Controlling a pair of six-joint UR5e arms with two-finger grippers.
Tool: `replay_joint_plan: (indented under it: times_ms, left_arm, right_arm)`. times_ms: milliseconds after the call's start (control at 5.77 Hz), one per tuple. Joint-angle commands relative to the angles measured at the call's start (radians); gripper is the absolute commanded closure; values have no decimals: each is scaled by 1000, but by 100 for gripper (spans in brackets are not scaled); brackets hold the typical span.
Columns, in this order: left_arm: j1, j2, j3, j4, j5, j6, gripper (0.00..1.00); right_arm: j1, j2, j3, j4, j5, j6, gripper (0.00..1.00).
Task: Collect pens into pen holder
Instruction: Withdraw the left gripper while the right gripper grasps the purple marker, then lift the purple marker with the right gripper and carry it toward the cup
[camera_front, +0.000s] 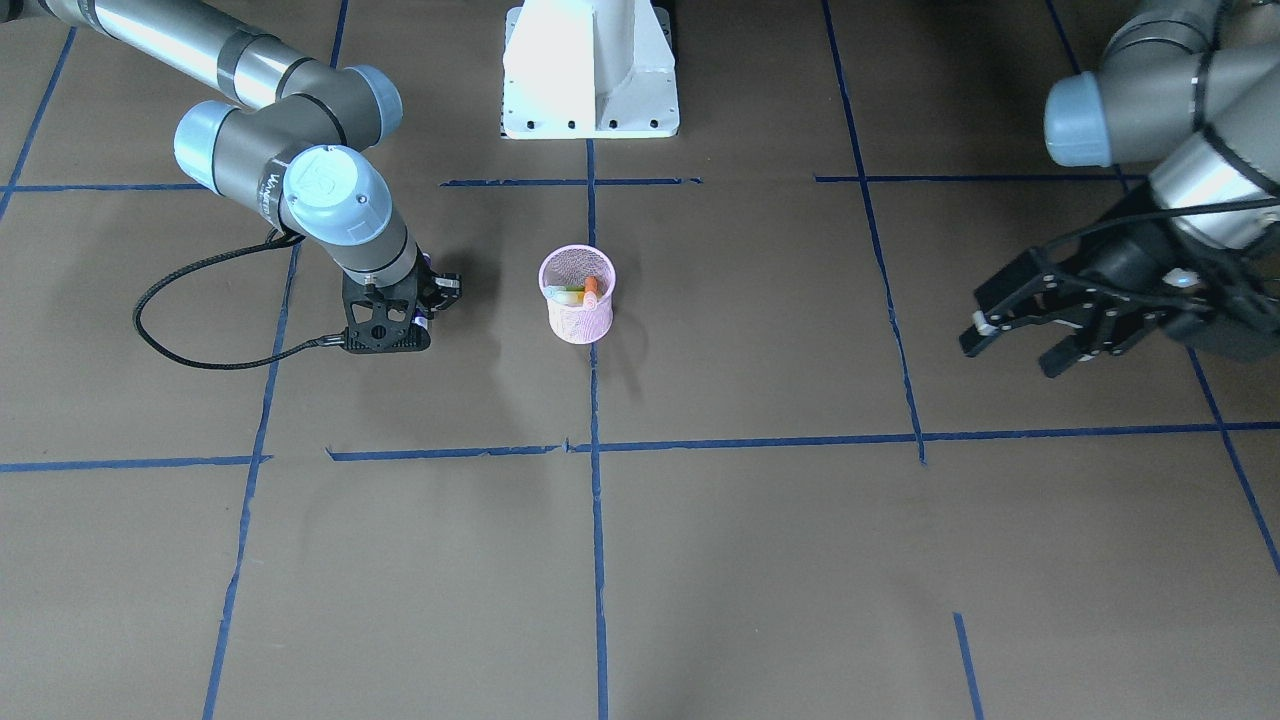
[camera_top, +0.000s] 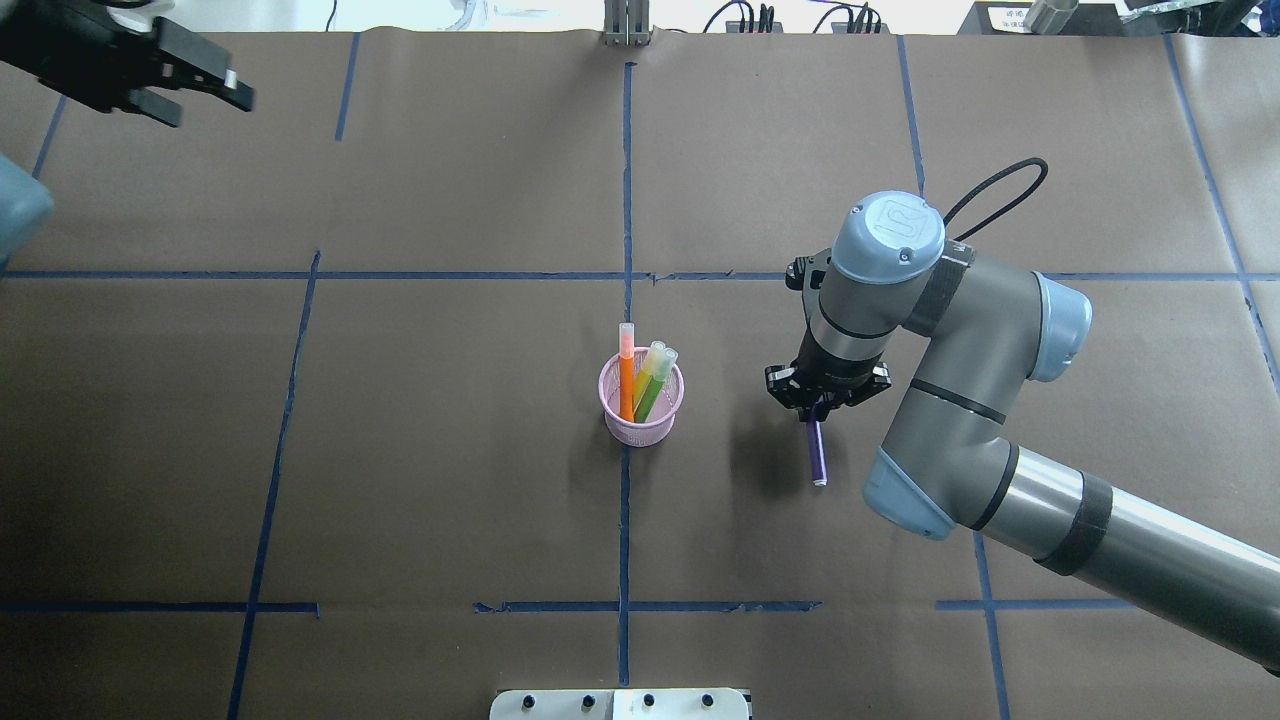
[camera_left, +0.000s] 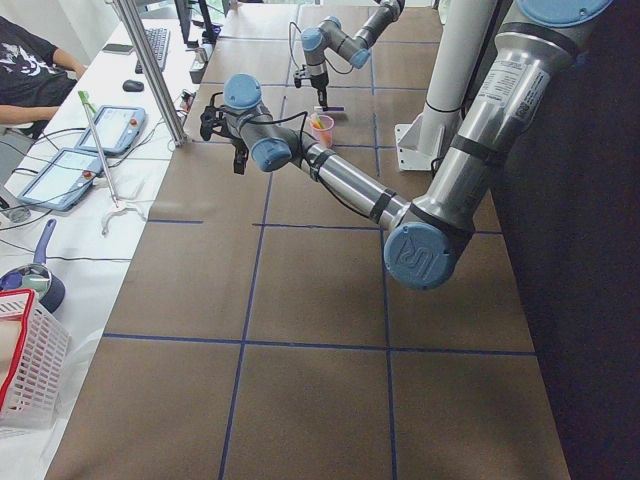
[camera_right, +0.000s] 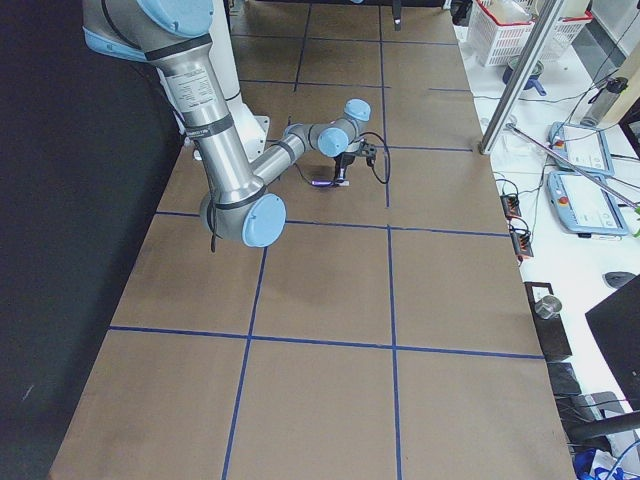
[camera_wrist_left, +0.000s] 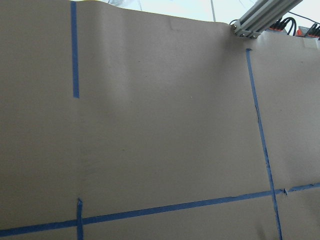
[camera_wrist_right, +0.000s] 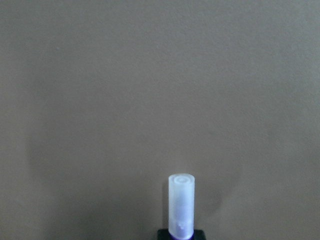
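The pink mesh pen holder (camera_top: 640, 428) stands upright near the table's middle, also in the front-facing view (camera_front: 580, 322). Orange (camera_top: 627, 372), green (camera_top: 648, 398) and yellowish (camera_top: 657, 362) pens stand in it. My right gripper (camera_top: 826, 398) is to the holder's right and points down. It is shut on a purple pen (camera_top: 817, 455), whose pale cap (camera_wrist_right: 181, 207) sticks out sideways from the fingers. My left gripper (camera_top: 205, 105) is open and empty, far off at the table's far left corner (camera_front: 1015, 350).
The white robot base (camera_front: 590, 70) stands at the table's near edge. A black cable (camera_front: 200, 300) loops from the right wrist. Blue tape lines cross the brown table. A white basket (camera_left: 25, 360) and tablets lie beyond the table's edge.
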Motion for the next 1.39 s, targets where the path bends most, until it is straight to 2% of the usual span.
replay_joint_plan:
  times_ms: [0,173,347,520,867,1040,1213]
  left_arm:
    - [-124,76,147,23,-68,307,0]
    - [-168,89,241,99,-45,520,0]
    - [-228,96,315,197,20,785,0]
    - [-264,168,322,229,60,933,0]
    - [-339,243,363,235,62,1071,0]
    - [-350,283,360,232,91,1081,0]
    - [-353,288,360,234,97,1079,0]
  right_arm:
    - [17,6,22,58,-43,1,100]
    - [24,4,58,60,-115,1,100]
    - [40,7,66,60,-123,13,100]
    - [66,9,71,60,-126,16,100]
    - [94,33,72,62,-134,18,100]
    - [91,35,97,62,-199,22,100]
    - [58,37,155,97,-299,109,100]
